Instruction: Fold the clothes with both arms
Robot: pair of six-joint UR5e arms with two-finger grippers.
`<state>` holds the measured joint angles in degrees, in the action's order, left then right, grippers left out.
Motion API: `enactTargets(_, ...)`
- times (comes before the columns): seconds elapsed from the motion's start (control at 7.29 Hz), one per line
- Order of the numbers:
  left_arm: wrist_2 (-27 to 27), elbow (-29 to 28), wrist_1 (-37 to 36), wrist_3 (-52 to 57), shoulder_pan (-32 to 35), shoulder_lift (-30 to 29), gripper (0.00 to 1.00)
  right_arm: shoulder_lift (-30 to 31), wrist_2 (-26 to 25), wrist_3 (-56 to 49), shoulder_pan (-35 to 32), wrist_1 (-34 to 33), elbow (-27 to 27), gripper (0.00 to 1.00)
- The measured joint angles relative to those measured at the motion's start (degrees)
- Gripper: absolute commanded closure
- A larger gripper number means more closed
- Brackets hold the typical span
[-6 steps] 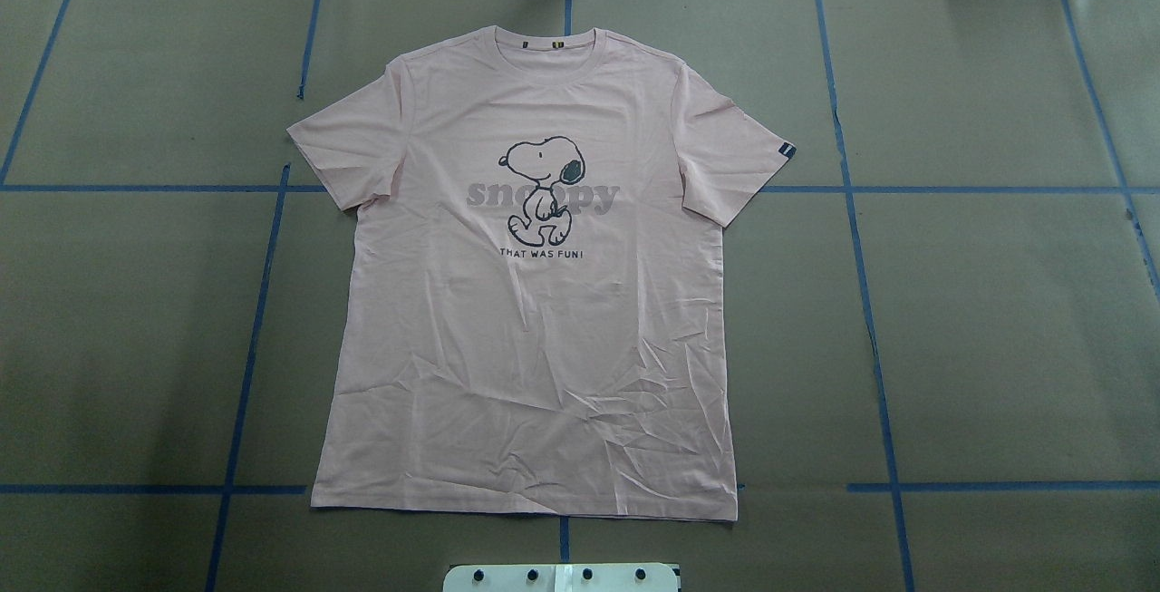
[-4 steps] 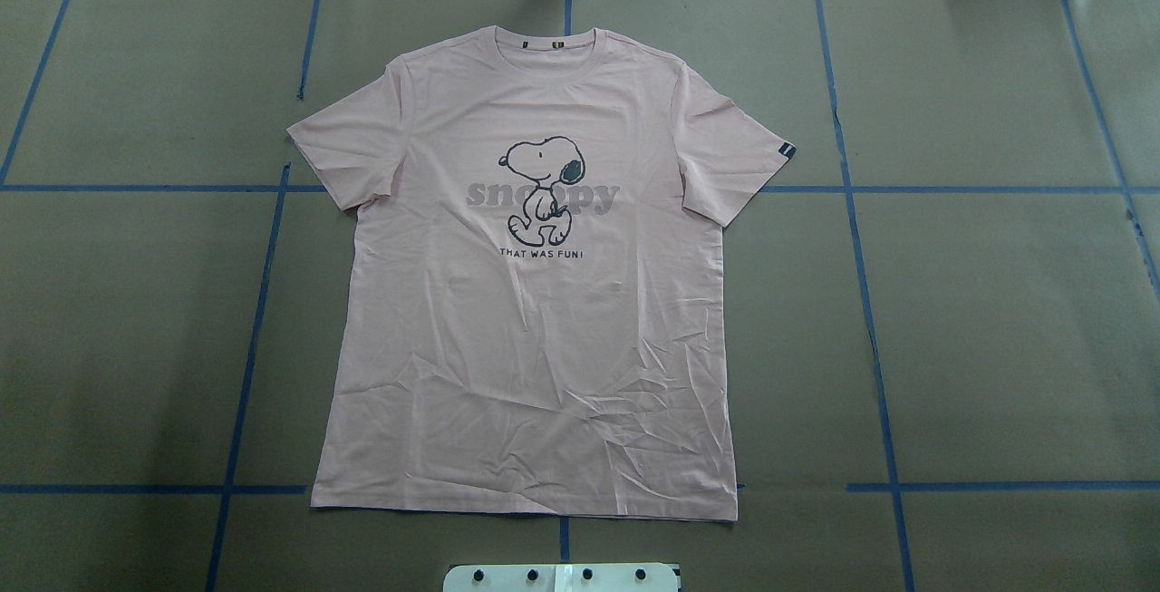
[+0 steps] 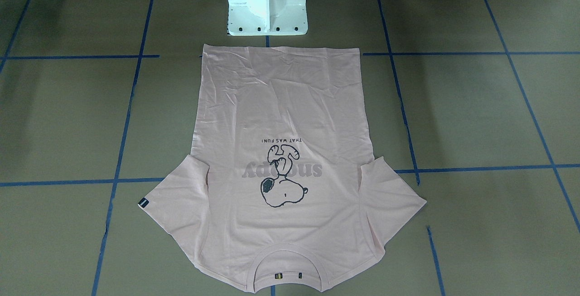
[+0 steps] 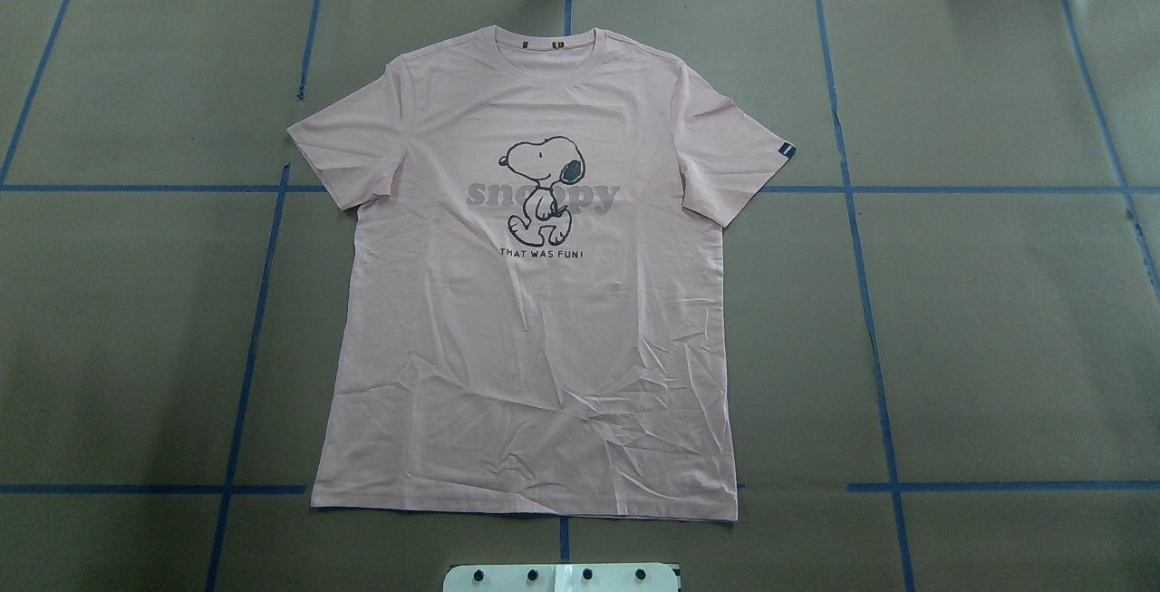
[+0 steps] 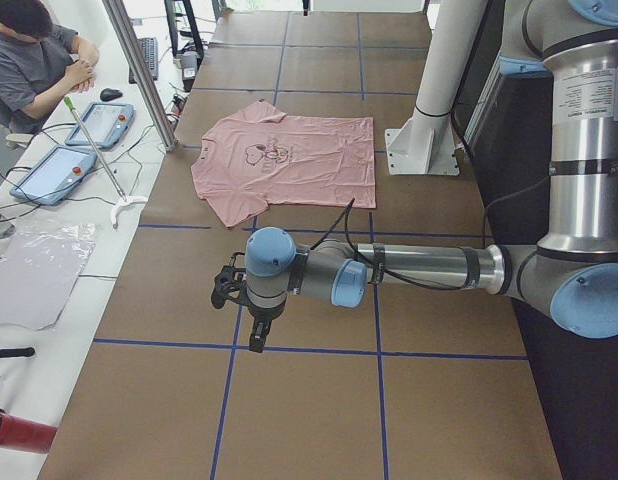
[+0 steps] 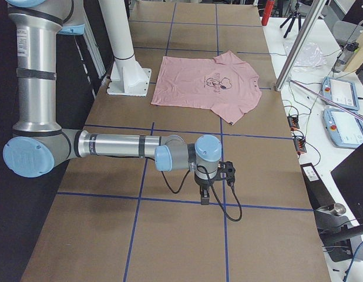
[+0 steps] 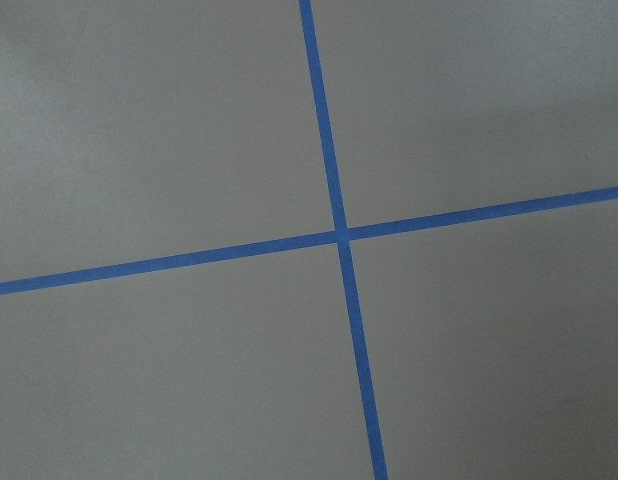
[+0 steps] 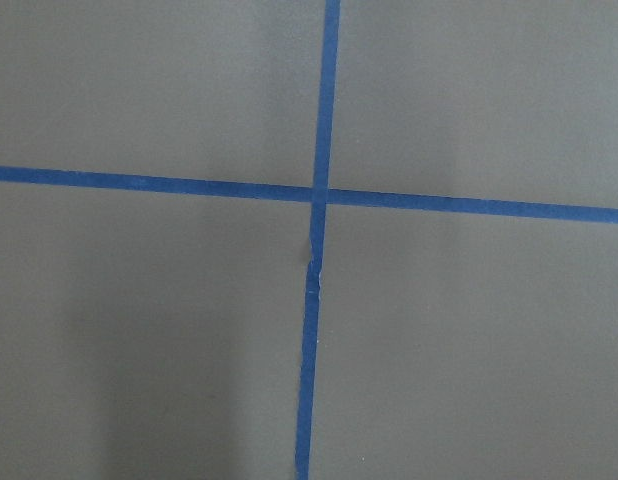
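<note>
Well, nothing of the fold is done yet, as far as I can judge. The T-shirt (image 4: pixel 535 302) lies flat and face up on the table (image 4: pixel 997 347). Its print shows, both sleeves (image 4: pixel 340 152) are spread out, the hem (image 4: pixel 526 506) is nearest my base and the collar (image 4: pixel 546 53) is on the far side. The lower half is creased, but no edge is turned over.

My left gripper (image 5: pixel 256 340) hangs over bare table with its fingers pointing down. The shirt is well apart from it, off to its right. Straight below it the wrist view shows only a cross of blue tape (image 7: pixel 339 235).

My right gripper (image 6: pixel 204 197) hangs the same way at the other end. The shirt is well apart to its left, and another tape cross (image 8: pixel 317 193) lies beneath it. No cloth is near either one. Only the side views show these grippers, so I cannot tell whether their fingers stand wide or narrow.

I reckon everything is left to do. Both arms must come inward to the shirt and take hold at its edges. Then they bring the sleeves and sides across, and fold hem toward collar.
</note>
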<state>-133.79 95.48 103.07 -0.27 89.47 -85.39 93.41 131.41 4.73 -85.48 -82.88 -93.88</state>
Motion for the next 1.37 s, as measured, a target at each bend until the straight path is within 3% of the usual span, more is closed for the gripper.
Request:
enactTargets(0.41, 0.01, -0.70, 9.37, -0.26, -0.39, -0.24, 0.00, -5.37, -0.08, 0.54, 2.83, 0.01, -1.02, 0.00)
enactTargets(0.82, 0.69, -3.93, 22.86, -2.39, -1.26, -9.44, 0.00, -11.26, -0.46, 1.30, 3.44, 2.40, -2.14, 0.00)
enactTargets(1.37, 0.40, -9.00, 30.31, -5.54, -3.13, -17.41, 0.00, -14.51, -0.38, 4.60, 3.27, 7.49, -0.54, 0.00)
